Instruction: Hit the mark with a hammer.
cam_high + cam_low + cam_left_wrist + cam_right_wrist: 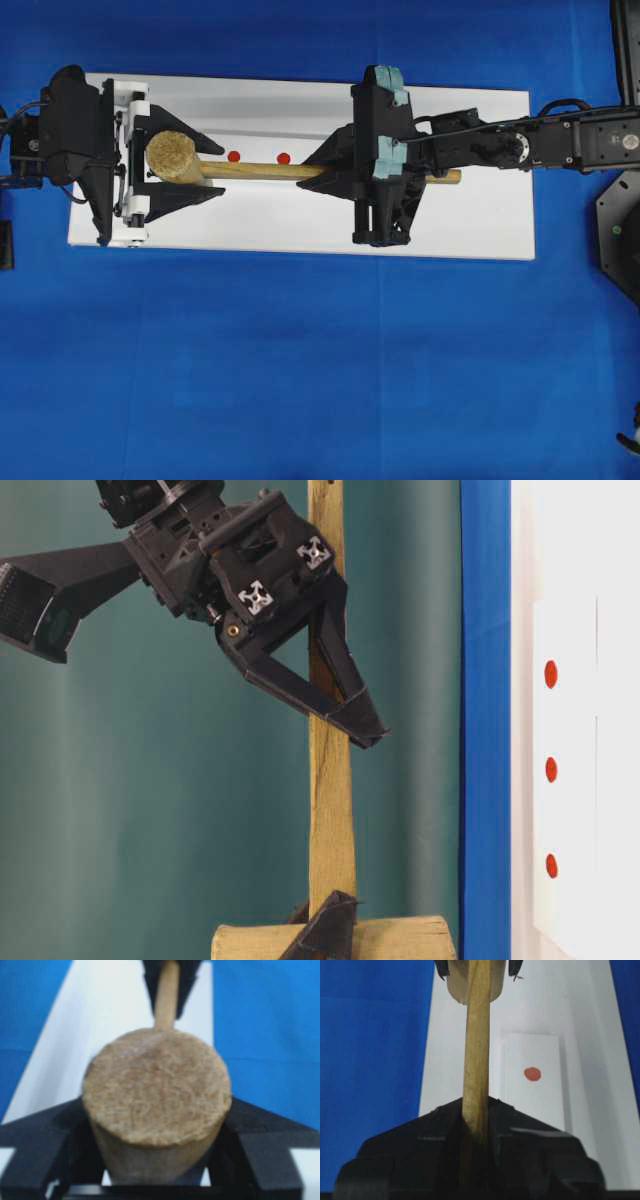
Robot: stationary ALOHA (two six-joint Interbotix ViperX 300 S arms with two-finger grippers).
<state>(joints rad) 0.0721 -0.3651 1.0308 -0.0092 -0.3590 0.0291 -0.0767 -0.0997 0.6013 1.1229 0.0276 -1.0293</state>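
The hammer [262, 170] lay lengthwise above the white board [300, 230], held off it by two arms. The right end effector [322, 171] was clenched on the handle partway along its length, with the butt of the handle jutting out past its body; the right wrist view showed the flat handle pinched between its dark fingers [440, 1125]. That grip looked like the one meant for swinging, since it left the head free at the far end.

The left end effector [195, 168] reached in from the opposite end, its two fingers [190, 142] standing on either side of the hammer head [156, 1095]. The left wrist view showed the head filling the gap between them, but whether the fingers pressed the wood or merely flanked it could not be told. Judging by the arrangement, the left arm was steadying or taking the head.

Three red dots sat on a raised white strip [565, 770]. From overhead only two dots [233, 156] showed, just beside the handle; the third was hidden under the right end effector. Which one was the mark, the largest, could not be settled from these views, as the dots looked alike in size. The handle ran parallel to the row, so the head hung close over one end of it, and a downward swing would still need aiming
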